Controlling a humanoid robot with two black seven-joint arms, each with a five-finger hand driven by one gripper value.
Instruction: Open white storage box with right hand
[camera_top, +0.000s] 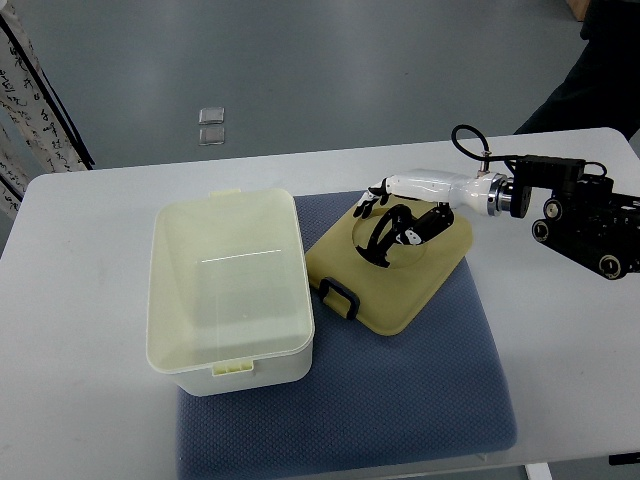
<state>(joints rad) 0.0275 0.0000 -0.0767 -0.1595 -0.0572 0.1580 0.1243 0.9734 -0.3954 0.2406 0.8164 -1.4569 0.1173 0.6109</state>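
A white counter with rounded corners fills the lower part of the view, and a dark blue textured mat lies across its middle. Beyond its far edge the floor is plain grey, smooth and evenly lit. Two small clear square tiles sit on that floor, one just behind the other. At the left edge hangs a pale patterned panel with a black border
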